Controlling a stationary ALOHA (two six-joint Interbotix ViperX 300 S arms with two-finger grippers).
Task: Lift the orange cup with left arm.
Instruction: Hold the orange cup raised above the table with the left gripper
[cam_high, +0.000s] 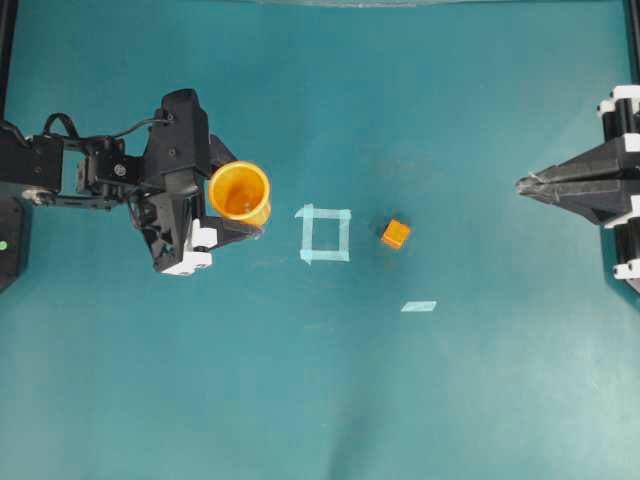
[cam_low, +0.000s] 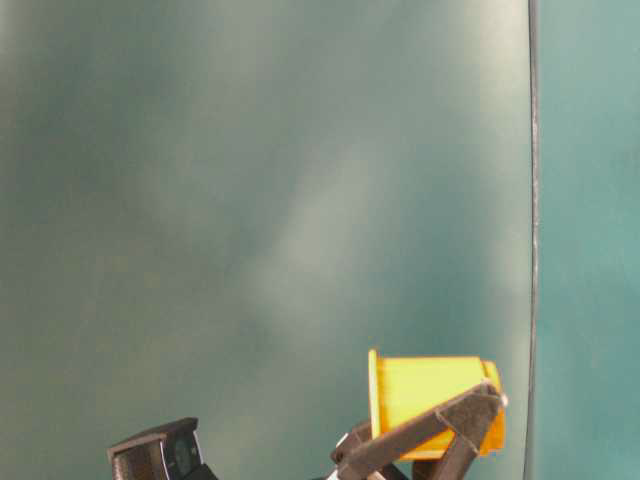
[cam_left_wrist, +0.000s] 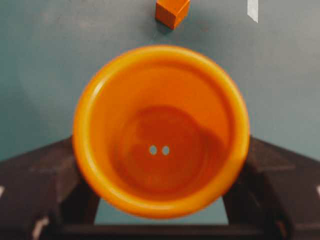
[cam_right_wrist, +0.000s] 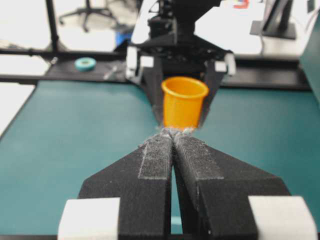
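Note:
The orange cup (cam_high: 240, 193) sits upright between the two black fingers of my left gripper (cam_high: 245, 196), which is shut on it at the left of the table. In the left wrist view the cup (cam_left_wrist: 160, 130) fills the frame, its mouth facing the camera, with two small holes in its bottom and the fingers (cam_left_wrist: 45, 180) pressing on both sides. The table-level view shows a finger (cam_low: 425, 430) across the cup's wall (cam_low: 430, 390). The right wrist view shows the cup (cam_right_wrist: 184, 102) held by the far arm. How high it is off the table I cannot tell.
A small orange cube (cam_high: 395, 233) lies right of a pale tape square (cam_high: 325, 233); the cube also shows in the left wrist view (cam_left_wrist: 171, 11). A tape strip (cam_high: 419, 306) lies in front of it. My right gripper (cam_high: 522, 185) is shut and empty at the right edge (cam_right_wrist: 173, 132).

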